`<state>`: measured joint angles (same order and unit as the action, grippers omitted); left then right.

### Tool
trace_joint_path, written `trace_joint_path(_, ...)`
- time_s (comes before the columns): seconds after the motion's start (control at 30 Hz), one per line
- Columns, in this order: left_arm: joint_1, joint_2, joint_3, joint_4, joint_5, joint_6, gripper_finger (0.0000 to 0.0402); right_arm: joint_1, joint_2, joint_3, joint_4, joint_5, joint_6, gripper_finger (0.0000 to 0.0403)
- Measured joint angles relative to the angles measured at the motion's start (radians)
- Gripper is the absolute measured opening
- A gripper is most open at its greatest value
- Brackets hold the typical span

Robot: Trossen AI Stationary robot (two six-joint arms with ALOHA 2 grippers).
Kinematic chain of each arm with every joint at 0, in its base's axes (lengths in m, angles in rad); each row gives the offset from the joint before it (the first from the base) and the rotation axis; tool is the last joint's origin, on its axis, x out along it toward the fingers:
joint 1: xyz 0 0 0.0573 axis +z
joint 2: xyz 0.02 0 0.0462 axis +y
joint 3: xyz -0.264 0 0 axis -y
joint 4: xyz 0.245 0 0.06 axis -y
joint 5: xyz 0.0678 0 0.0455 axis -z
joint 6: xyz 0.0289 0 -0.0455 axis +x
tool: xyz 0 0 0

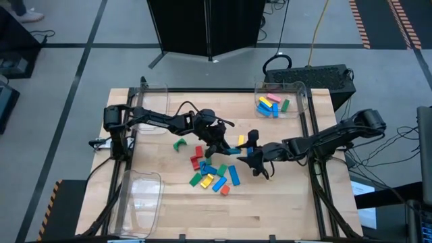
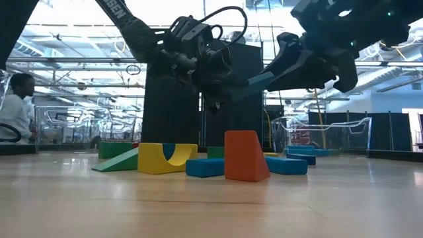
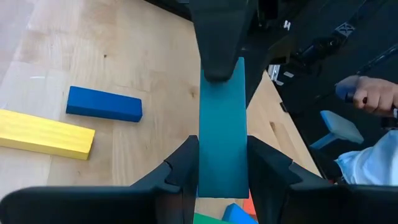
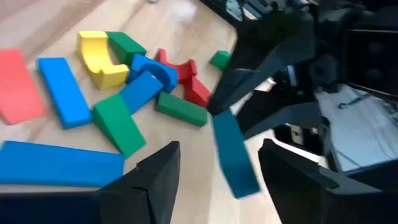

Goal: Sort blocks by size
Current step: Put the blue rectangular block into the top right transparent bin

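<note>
Matt painted blocks (image 1: 214, 177) on smooth pale wood table (image 1: 270, 209).

Teal block (image 3: 222, 127) between tool (image 3: 222, 177) fingers

Long teal rectangular wooden block (image 3: 222, 127); dark blue bar (image 3: 104, 104) and yellow bar (image 3: 45, 134) on pale wood-grain table (image 3: 118, 50); orange wedge block (image 2: 245, 156); yellow arch block (image 2: 166, 158).

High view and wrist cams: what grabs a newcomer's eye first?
Above the table's middle, the left hand grips a teal block in mid-air, while the right hand stands open around the block's far end. Below them lies a bright jumble of blocks, and a clear bin at the far right corner already holds several.
</note>
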<state>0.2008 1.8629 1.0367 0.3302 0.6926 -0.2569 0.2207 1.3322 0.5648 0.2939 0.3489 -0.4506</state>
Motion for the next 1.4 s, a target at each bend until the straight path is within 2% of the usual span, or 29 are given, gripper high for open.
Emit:
trace_joint_path(0.27,0.000,0.000,0.000,-0.005,0.007,0.000,0.0109,-0.004,0.051,0.000,0.064,-0.033,0.009,0.0157)
trace_joint_path(0.73,0.000,0.000,0.000,0.001,0.031,0.000,0.0109,-0.031,0.052,0.000,0.079,-0.040,0.012,0.0066)
trace_joint_path(1.23,-0.011,0.000,-0.001,0.031,0.031,0.037,0.0110,-0.030,0.047,0.000,0.068,-0.036,0.010,0.0063)
trace_joint_path(1.4,-0.011,0.000,-0.001,0.071,0.011,0.071,0.0142,-0.030,0.016,0.000,0.015,0.004,0.002,0.0063)
